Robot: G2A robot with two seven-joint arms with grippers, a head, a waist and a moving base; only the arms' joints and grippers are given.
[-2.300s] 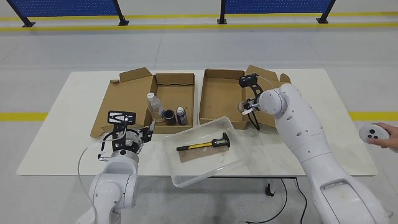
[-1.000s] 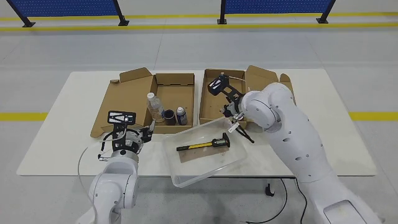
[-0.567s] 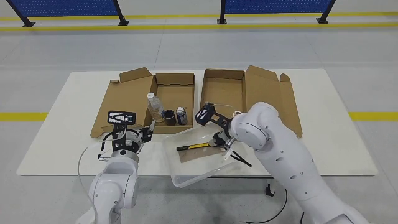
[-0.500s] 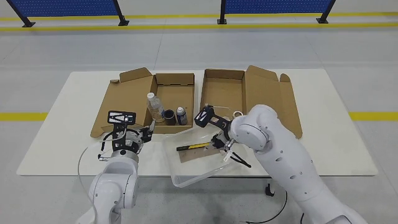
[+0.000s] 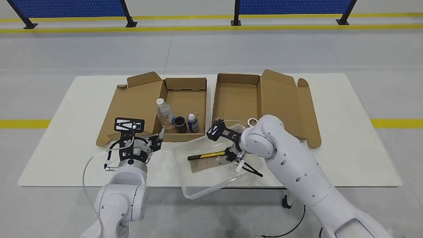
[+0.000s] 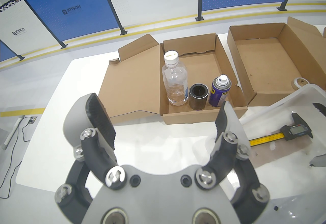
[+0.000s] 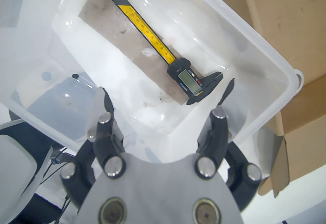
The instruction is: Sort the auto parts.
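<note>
A black and yellow digital caliper (image 5: 215, 153) (image 7: 152, 41) (image 6: 280, 134) lies in a clear plastic bin (image 5: 198, 188) (image 7: 254, 39) at the table's front middle. My right gripper (image 5: 230, 153) (image 7: 166, 90) hangs open inside the bin, its fingers either side of the caliper's display head, not touching it. My left gripper (image 5: 134, 142) (image 6: 158, 105) is open and holds nothing above the table at the front left. The left cardboard box (image 5: 185, 99) (image 6: 196, 62) holds a clear bottle (image 5: 164, 114) (image 6: 175, 82), a black cylinder (image 5: 179, 124) (image 6: 198, 96) and a spray can (image 5: 192, 123) (image 6: 219, 91).
A second open cardboard box (image 5: 234, 102) (image 6: 265, 56) (image 7: 293, 5) stands behind the bin and holds a white tape roll in its front right corner. Its flaps spread to the right, and the left box's flap spreads to the left. The bin juts over the table's front edge.
My right arm swung from the right cardboard box across to the bin and came down beside the caliper's head. The tape roll went from my right gripper into the right box. The left arm and all other objects stayed put.
</note>
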